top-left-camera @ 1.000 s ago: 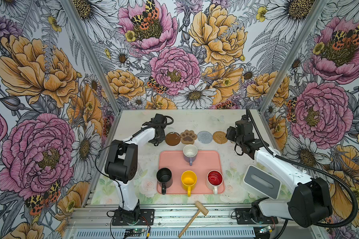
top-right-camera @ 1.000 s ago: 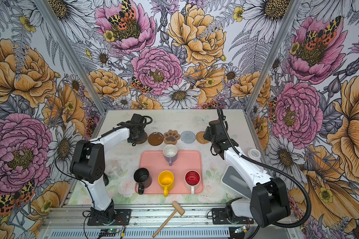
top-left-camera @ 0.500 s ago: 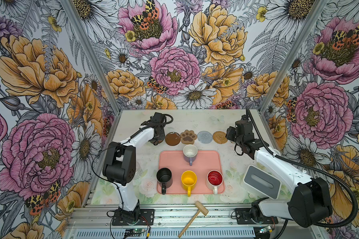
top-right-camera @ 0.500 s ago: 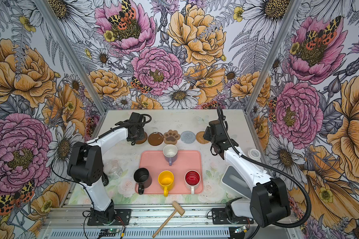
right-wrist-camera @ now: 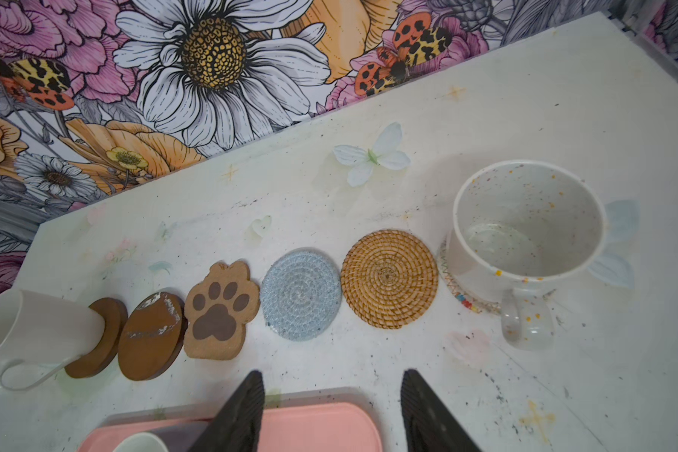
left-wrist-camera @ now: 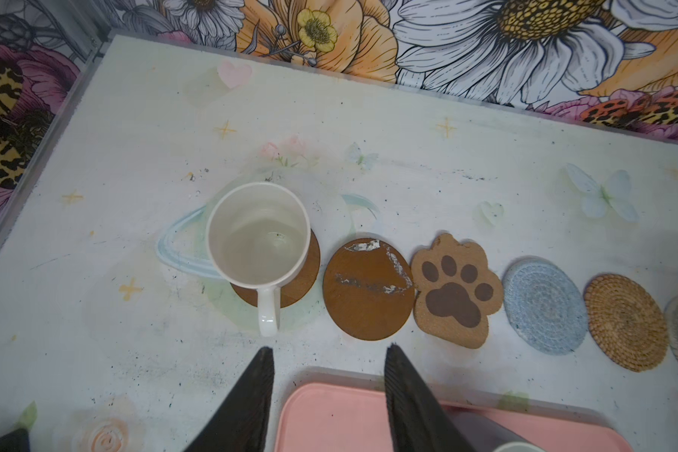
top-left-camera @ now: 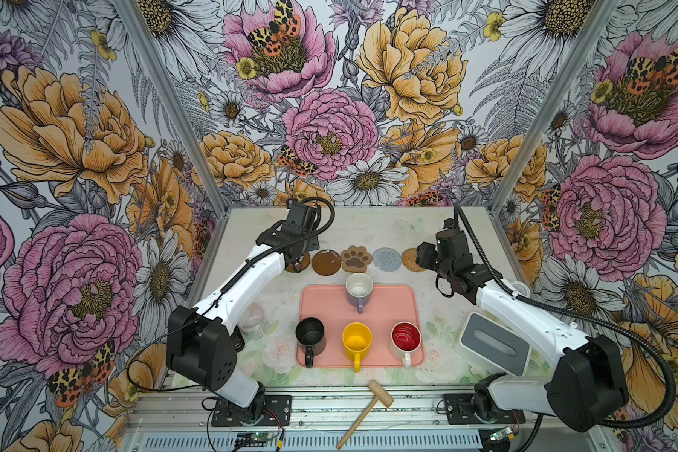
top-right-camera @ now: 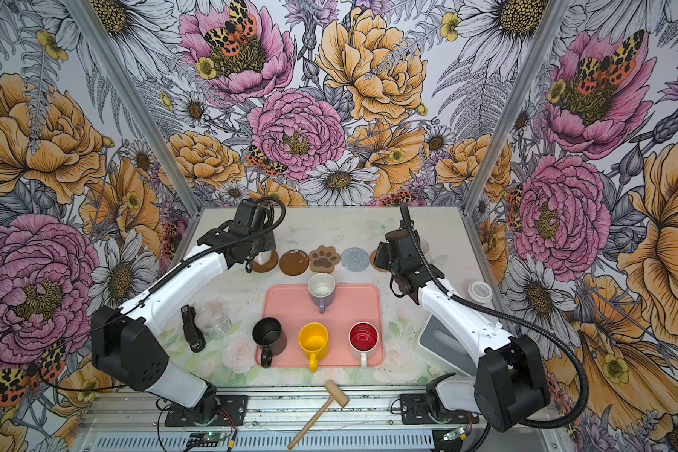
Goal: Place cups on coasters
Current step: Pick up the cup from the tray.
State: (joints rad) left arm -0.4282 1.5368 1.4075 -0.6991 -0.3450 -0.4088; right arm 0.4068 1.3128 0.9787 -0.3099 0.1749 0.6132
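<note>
On the pink tray [top-left-camera: 392, 309] four mugs are seen upright: the lavender mug [top-left-camera: 359, 290] at the far edge; the black mug [top-left-camera: 310, 336], the yellow mug [top-left-camera: 356, 341] and the red-lined mug [top-left-camera: 406, 337] in a row at the near edge. Beyond it, the brown coaster [top-left-camera: 325, 262], the paw coaster [top-left-camera: 356, 259] and the grey-blue coaster [top-left-camera: 386, 258] are laid in line.

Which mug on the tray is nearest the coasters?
The lavender mug, alone at the far edge of the tray; black mug, yellow mug, red-lined mug line the near edge.
</note>
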